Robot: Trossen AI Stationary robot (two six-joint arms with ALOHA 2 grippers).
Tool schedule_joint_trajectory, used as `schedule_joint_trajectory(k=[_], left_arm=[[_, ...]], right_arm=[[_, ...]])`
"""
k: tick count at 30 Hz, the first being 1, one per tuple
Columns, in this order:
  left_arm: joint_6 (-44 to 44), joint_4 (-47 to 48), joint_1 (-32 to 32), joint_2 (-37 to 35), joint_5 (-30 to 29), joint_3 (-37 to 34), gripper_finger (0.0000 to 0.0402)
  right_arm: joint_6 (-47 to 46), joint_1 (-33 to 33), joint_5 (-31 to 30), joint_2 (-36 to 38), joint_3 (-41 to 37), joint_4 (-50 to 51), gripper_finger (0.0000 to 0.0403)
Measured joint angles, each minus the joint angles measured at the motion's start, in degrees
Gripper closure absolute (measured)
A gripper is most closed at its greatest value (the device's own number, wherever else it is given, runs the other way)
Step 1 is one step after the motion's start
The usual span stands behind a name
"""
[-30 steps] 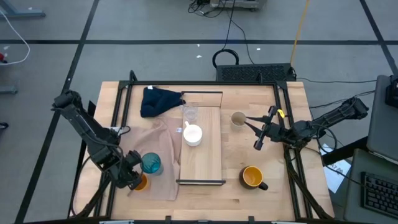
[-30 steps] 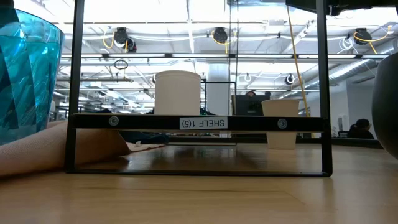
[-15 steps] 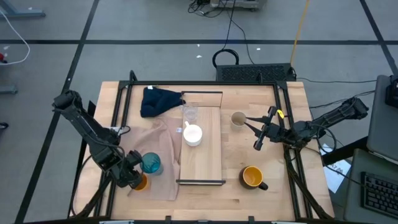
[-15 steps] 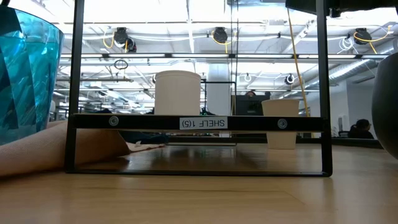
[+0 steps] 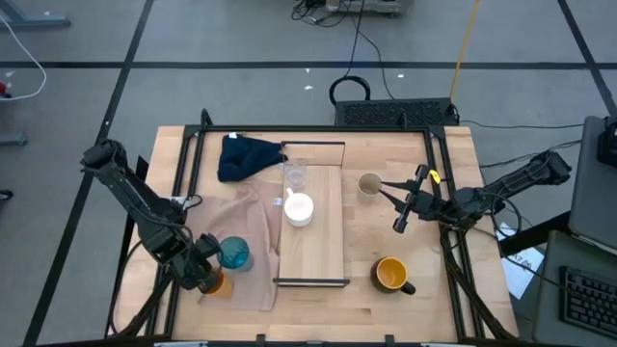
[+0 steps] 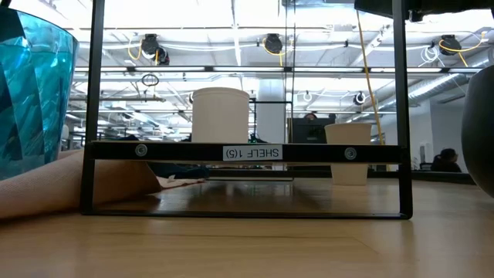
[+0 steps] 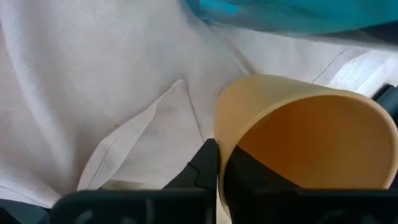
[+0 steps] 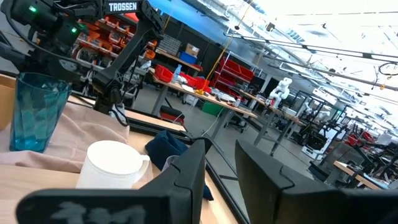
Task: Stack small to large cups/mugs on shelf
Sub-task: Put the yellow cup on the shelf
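Jaws first: your left gripper (image 5: 208, 277) sits at the near left corner of the table with its fingers closed around the small orange cup (image 7: 305, 146); the left wrist view shows one dark finger (image 7: 202, 165) pressed against the cup's outer wall and the cup tilted, its open mouth turned toward the camera. Your right gripper (image 5: 402, 214) hovers off to the right of the shelf (image 5: 323, 231), fingers parted with a clear gap between them and nothing in them.

From above, you see the small orange cup (image 5: 218, 282) over the near part of the beige cloth (image 5: 241, 222), just beside the teal ribbed tumbler (image 5: 234, 253), which stands upright on that cloth. The tumbler fills the left edge of the low view (image 6: 31, 100).

On the shelf, the white mug (image 5: 300, 208) stands around the middle of the far half, and the clear glass (image 5: 295, 175) stands at the far end, just beyond it. The low view shows the shelf's black end frame (image 6: 245, 152) carrying a label that reads "SHELF 1(5)" mirrored, with the white mug (image 6: 221, 114) behind it.

To the right of the shelf, the beige-grey cup (image 5: 368, 185) stands on the bare tabletop (image 5: 405, 154) near the right gripper's tips, and the dark-handled orange mug (image 5: 390, 275) stands nearer you, close to the shelf's near right corner.

A dark blue cloth (image 5: 246, 156) lies bunched at the far left, touching the beige cloth's far edge.
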State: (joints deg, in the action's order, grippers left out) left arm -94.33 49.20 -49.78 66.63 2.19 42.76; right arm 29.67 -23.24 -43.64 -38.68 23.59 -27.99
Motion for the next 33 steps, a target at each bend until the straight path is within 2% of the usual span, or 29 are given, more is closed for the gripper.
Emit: schedule_joint_trajectory(k=[6, 13, 19, 26, 33], left_arm=[[4.8, 0.4, 0.0, 0.0, 2.9, 1.3, 0.0395], [4.3, 1.0, 0.0, -2.5, 4.8, 3.7, 0.0397], [7.3, 3.0, -0.1, -4.5, 6.0, 8.4, 0.0398], [9.0, 7.7, -0.1, -6.4, 2.7, 14.8, 0.04], [21.8, 12.2, 1.2, -6.4, -9.3, 24.1, 0.04]], right_arm=[[0.5, 0.0, 0.0, 0.0, 0.0, 0.0, 0.0321], [0.9, 0.0, 0.0, 0.0, 0.0, 0.0, 0.0321], [1.0, 0.0, 0.1, 0.0, 0.0, 0.0, 0.0321], [1.1, 0.0, 0.2, 0.0, 0.0, 0.0, 0.0321], [0.8, 0.0, 0.2, 0.0, 0.0, 0.0, 0.0321]])
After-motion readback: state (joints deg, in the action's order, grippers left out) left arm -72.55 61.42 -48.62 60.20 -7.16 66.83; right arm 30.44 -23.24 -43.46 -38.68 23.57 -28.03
